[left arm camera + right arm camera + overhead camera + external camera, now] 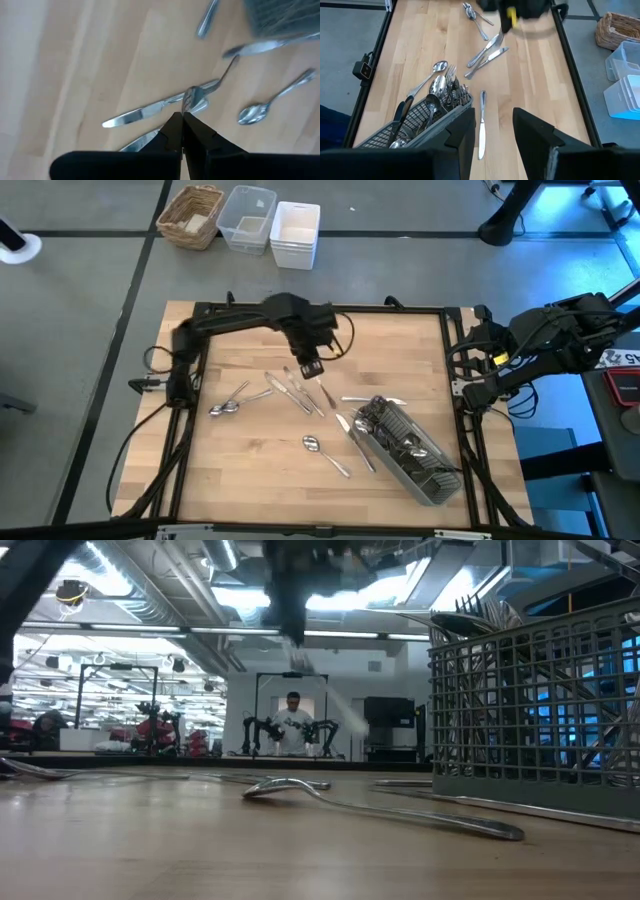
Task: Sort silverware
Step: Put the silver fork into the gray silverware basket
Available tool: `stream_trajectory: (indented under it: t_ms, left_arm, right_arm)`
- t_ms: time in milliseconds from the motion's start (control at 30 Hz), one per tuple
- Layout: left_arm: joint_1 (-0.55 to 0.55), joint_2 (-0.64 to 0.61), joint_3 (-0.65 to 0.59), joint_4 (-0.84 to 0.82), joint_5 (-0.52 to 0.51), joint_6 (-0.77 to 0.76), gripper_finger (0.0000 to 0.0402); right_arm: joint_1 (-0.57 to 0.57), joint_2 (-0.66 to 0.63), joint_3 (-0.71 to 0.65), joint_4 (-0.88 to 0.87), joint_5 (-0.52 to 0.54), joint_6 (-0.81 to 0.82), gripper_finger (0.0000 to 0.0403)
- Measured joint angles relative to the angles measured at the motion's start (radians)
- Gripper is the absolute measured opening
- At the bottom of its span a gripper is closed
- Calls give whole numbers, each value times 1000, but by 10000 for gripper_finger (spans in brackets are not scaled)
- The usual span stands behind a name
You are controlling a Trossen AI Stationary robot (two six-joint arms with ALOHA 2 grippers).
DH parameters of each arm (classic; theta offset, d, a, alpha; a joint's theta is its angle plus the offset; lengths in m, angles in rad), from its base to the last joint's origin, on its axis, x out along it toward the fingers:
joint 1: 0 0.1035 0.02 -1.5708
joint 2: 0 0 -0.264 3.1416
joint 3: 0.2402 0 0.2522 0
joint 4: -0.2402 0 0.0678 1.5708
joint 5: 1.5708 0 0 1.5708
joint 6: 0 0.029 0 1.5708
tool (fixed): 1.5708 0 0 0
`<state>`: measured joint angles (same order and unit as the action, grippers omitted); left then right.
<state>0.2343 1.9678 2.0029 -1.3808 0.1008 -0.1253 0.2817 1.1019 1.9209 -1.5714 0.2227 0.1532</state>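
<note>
My left gripper [312,370] hovers over the middle of the table, shut on one piece of silverware [192,98], seemingly a fork. In the low view that piece [318,690] shows blurred below the gripper, above the table. Loose silverware lies flat on the wood: four knives [296,390] and three spoons. The grey slatted caddy [410,448] holds several pieces. My right gripper [492,135] waits open near the table's right edge. My left gripper pinches the fork-like piece between its two fingertips [175,125], at the piece's broader end [190,102]. The fingers come from above, pointing down. The piece is lifted clear of the table and hangs tilted below the fingers, its slim end [234,59] pointing away toward the caddy.
Bare wood lies along the table's near edge [250,490]. Beyond the far edge stand a wicker basket [192,215] and two plastic bins [270,225]. A person [293,725] stands far off in the room behind.
</note>
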Motion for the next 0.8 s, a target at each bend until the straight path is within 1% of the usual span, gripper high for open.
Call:
stream_trajectory:
  t_ms: [200,367,500,600,733,800]
  left_arm:
    - [-70,-174,1,65,-100,-102,1]
    - [-156,-259,1,149,-169,-172,1]
    - [-237,-289,2,235,-238,-176,1]
    - [-294,-295,2,308,-335,-168,1]
    - [-362,-272,2,393,-486,-75,1]
    - [-389,-251,2,426,-545,-11,1]
  right_arm:
    - [0,0,0,1,3,-1,134]
    - [0,0,0,1,4,-1,134]
    - [0,0,0,0,4,-2,134]
    - [0,0,0,0,4,-2,134]
    - [0,0,0,0,4,-2,134]
    - [0,0,0,0,4,-2,134]
